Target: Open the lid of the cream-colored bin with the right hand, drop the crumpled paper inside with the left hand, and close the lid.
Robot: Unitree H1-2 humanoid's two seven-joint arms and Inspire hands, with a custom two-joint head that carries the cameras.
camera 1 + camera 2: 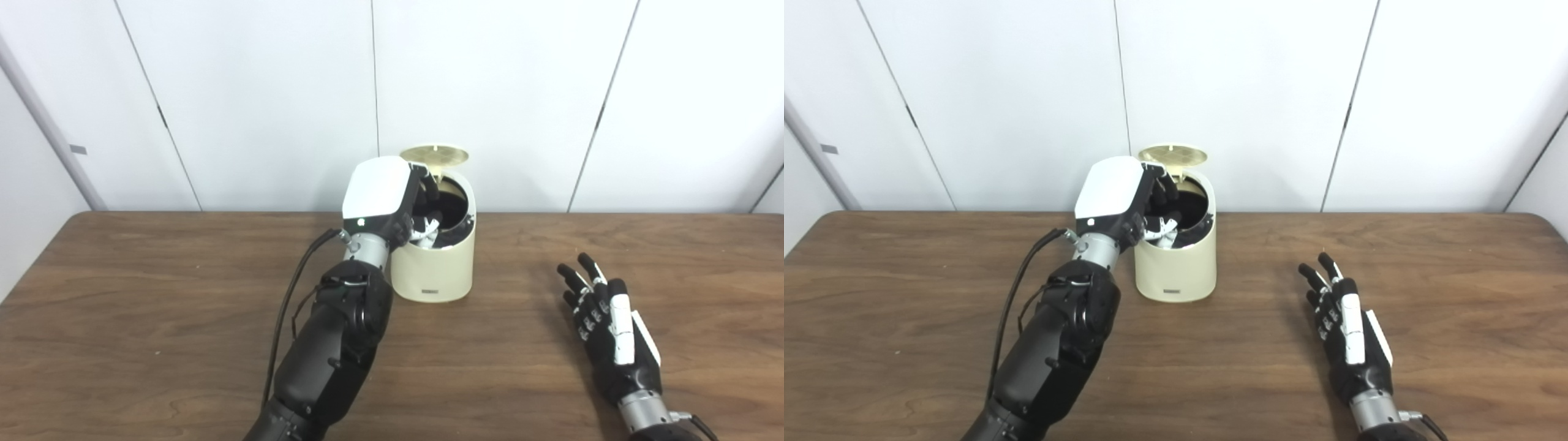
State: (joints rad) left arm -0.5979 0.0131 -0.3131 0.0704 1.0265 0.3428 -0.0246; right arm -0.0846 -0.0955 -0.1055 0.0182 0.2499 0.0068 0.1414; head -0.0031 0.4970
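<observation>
Brown wood-grain worktop (153, 318), matte. Cream-coloured round plastic bin (433, 269) stands at its far edge, smooth-walled, round lid (434, 155) tipped up at the back. Left robot hand (392, 205) reaches over the mouth — whether it clasps the crumpled paper, cannot tell; a white scrap shows inside. Risk: fingers catching the rim, tipping the light bin. Right robot hand (603, 318) rests well apart, fingers spread, empty.

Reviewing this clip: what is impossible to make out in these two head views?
- Crumpled paper: only a white scrap visible in either view; the left hand covers the mouth of the cream-colored plastic bin, so held or dropped is unclear.
- Left hand's grip: fingers partly hidden behind the hand.
- Bin interior: dark.
</observation>
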